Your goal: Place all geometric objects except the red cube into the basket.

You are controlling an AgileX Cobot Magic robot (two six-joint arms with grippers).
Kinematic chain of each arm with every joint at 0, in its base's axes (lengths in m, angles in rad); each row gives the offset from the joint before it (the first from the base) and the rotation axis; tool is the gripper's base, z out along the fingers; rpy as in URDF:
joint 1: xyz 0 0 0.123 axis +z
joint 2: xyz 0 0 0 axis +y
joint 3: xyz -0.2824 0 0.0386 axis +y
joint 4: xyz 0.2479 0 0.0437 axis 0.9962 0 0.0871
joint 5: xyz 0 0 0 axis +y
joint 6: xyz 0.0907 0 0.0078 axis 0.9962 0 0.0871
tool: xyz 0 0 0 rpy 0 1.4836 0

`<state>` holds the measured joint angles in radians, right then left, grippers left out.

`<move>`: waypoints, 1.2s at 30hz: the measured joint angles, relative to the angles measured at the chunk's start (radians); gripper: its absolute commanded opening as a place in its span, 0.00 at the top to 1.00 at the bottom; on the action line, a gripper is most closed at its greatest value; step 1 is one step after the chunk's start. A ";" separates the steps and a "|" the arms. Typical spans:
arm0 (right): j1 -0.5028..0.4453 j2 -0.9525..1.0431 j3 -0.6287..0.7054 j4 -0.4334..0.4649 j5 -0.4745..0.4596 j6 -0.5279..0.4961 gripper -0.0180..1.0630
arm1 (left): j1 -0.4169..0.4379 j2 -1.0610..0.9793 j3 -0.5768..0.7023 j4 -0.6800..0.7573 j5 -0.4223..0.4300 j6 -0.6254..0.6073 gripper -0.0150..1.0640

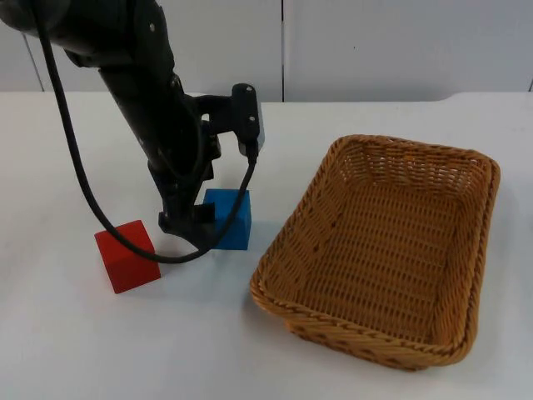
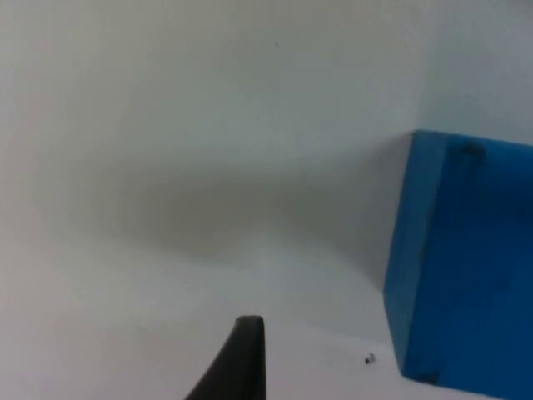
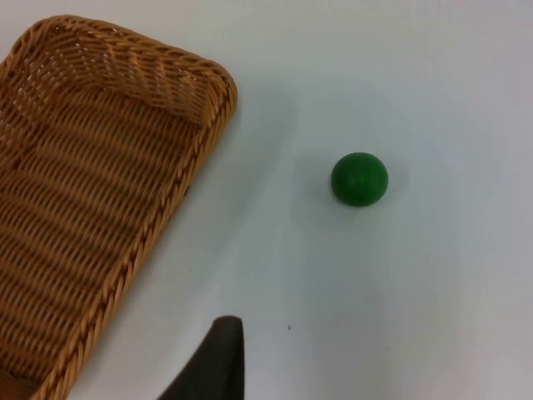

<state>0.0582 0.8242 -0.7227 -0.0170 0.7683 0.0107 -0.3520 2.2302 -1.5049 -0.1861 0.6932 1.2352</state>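
Note:
A blue cube (image 1: 233,218) rests on the white table just left of the wicker basket (image 1: 287,233). My left gripper (image 1: 190,223) is down at table height against the cube's left side and looks open. In the left wrist view its fingertip (image 2: 243,358) is a short gap away from the blue cube (image 2: 466,258), with bare table between them. The red cube (image 1: 127,255) sits to the left of the gripper. A green ball (image 3: 360,178) lies on the table beside the basket (image 3: 208,108) in the right wrist view, beyond the right arm's fingertip (image 3: 218,358). The basket holds nothing.
The grey partition wall (image 1: 375,42) closes the table at the back. Open white table lies in front of both cubes and the basket.

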 measured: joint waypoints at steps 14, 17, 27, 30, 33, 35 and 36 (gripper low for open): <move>0.000 0.000 0.000 0.000 0.000 0.000 0.01 | -0.011 0.020 -0.002 0.000 -0.031 0.047 0.39; 0.000 0.000 0.000 0.000 0.000 0.000 0.01 | -0.011 0.020 -0.002 0.000 -0.031 0.048 0.74; 0.000 0.000 0.000 0.000 0.000 0.000 0.01 | -0.015 -0.031 -0.002 0.073 -0.028 -0.059 0.99; 0.000 0.000 0.000 0.000 0.000 0.000 0.01 | -0.015 -0.104 -0.002 0.109 -0.015 -0.125 0.99; 0.000 0.000 0.000 0.000 0.000 0.000 0.01 | -0.015 -0.237 -0.002 0.070 0.045 -0.215 0.99; 0.000 0.000 0.000 0.000 0.000 0.000 0.01 | -0.015 -0.282 -0.002 0.038 0.065 -0.253 0.99; 0.000 0.000 0.000 0.000 0.000 0.000 0.01 | -0.015 -0.315 -0.002 -0.011 0.089 -0.293 0.99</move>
<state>0.0582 0.8242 -0.7227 -0.0170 0.7683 0.0107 -0.3672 1.9153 -1.5070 -0.1970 0.7824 0.9418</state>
